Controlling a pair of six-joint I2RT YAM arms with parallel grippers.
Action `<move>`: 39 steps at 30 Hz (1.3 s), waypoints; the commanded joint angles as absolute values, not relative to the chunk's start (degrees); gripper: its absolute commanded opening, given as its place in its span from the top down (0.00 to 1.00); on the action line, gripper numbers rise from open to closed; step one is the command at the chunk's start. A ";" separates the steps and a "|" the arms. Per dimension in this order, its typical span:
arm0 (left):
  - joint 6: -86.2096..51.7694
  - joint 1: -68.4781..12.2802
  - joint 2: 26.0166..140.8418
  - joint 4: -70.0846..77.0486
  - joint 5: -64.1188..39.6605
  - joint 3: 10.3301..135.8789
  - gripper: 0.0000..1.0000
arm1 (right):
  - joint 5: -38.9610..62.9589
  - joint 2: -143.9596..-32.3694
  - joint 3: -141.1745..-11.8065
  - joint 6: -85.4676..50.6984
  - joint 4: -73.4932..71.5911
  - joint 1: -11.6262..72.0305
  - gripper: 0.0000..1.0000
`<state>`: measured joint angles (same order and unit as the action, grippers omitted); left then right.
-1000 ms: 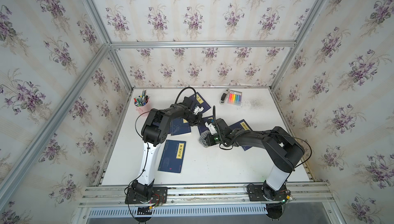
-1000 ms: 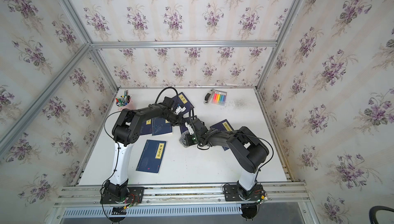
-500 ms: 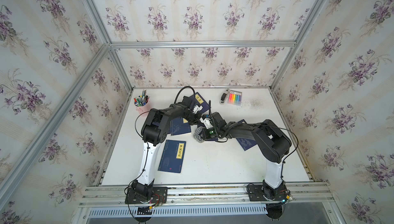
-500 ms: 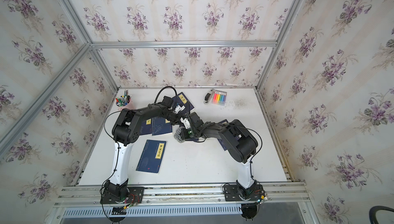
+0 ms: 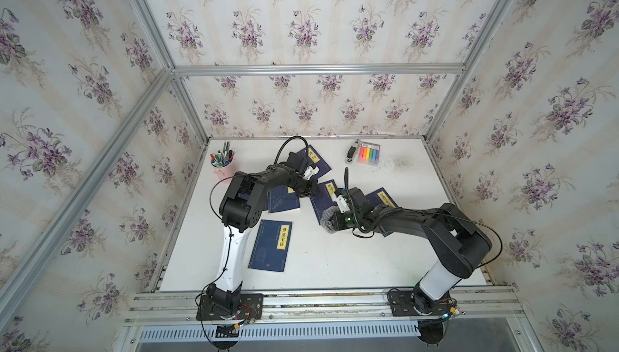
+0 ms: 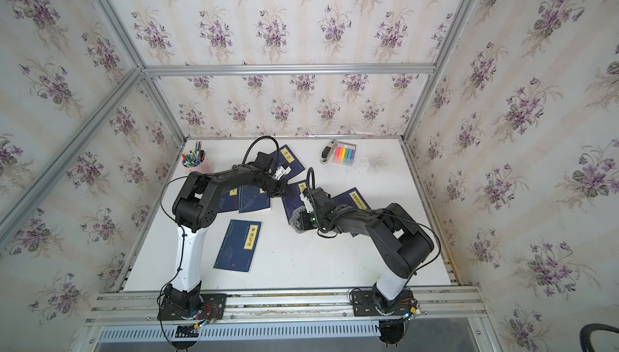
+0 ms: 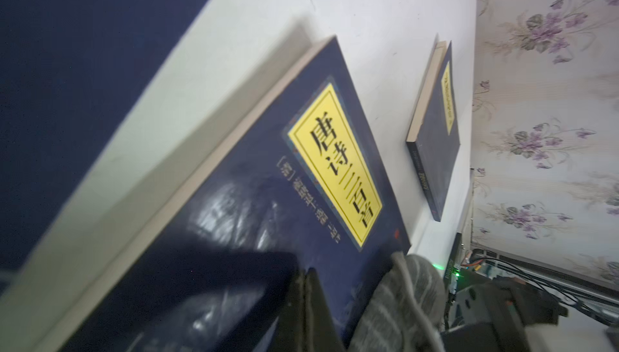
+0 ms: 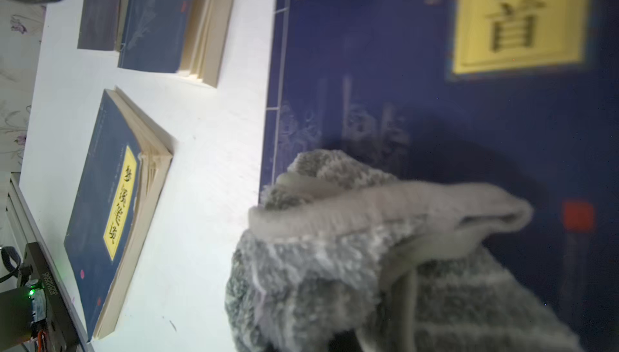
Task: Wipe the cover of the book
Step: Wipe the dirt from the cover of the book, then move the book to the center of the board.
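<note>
L tool (image 7: 303, 286), jaws pressed together, bears on book (image 7: 261, 199) lying centrally on tabletop (image 5: 335, 260), apparently to pin it vs. sliding, while R tool (image 5: 335, 221) pinches cloth (image 8: 368, 266) against cover's near edge for wiping.

Near the middle of the white table (image 5: 335, 266) a dark blue book with a yellow title label (image 5: 319, 205) lies flat. The left pincer (image 5: 316, 191), jaws together, sits on the book's eleven o'clock corner. The right pincer (image 5: 336, 214) grips a bunched grey fluffy cloth (image 5: 327, 222) at the book's six o'clock end. On the table, a second blue yellow-labelled book (image 5: 269, 244) lies at seven o'clock, a pink cup of pens (image 5: 221, 166) stands at ten o'clock, and a clear pack of coloured highlighters (image 5: 368, 152) lies at one o'clock.
</note>
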<state>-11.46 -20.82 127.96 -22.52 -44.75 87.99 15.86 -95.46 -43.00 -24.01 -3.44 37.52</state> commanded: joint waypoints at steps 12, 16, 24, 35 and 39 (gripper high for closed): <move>-12.38 -20.68 103.56 -33.74 -28.84 80.34 0.97 | 13.91 -83.96 -42.89 -20.34 1.62 32.75 1.00; -15.65 -20.68 95.40 -32.41 -22.03 68.94 0.90 | 14.70 -82.42 -42.24 -20.61 0.78 32.72 1.00; -21.17 -20.86 77.16 -32.16 -10.73 49.52 0.33 | 18.38 -81.35 -41.25 -21.09 -1.65 32.72 1.00; -28.99 -20.39 72.10 -37.79 2.16 37.68 0.12 | 20.34 -83.13 -40.17 -21.53 -4.79 32.86 1.00; -30.15 -19.87 72.12 -37.87 3.91 36.34 0.11 | 21.84 -83.82 -40.10 -21.69 -5.70 32.96 1.00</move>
